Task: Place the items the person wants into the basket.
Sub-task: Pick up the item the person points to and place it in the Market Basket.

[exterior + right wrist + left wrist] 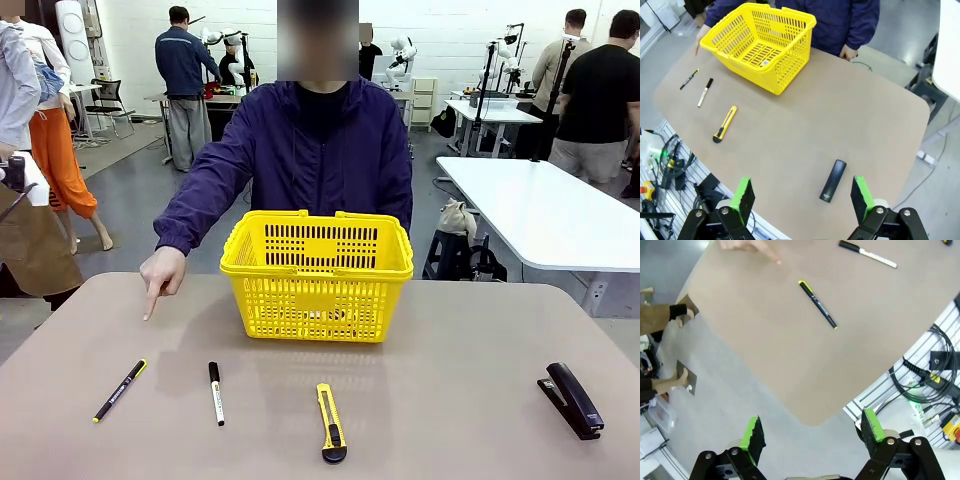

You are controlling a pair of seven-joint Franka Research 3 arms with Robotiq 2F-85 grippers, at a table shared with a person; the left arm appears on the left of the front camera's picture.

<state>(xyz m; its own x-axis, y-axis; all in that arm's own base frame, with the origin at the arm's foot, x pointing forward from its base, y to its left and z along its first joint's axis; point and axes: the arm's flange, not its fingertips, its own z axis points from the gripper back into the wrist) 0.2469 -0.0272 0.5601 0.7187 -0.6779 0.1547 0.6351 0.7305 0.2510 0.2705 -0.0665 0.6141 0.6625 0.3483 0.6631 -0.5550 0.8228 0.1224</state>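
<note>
The person's hand [161,274] pointed down at the counter [450,340] just beyond the pen [120,390]. The marker [216,393] lay near the pen's right, so the left gripper [812,432], wide open and empty, could have taken the wrong one. Further right sat the utility knife [331,422], the basket [316,272] and the stapler [571,399]. The right gripper [801,197] gaped empty too, over the stapler's end of the counter.

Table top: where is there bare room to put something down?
Widest bare patch: between the yellow-and-black utility knife and the black stapler. Also free: right of the yellow slotted plastic basket. Crowded: the left side, where the slim black pen, the white marker and the person's pointing hand sit close.
</note>
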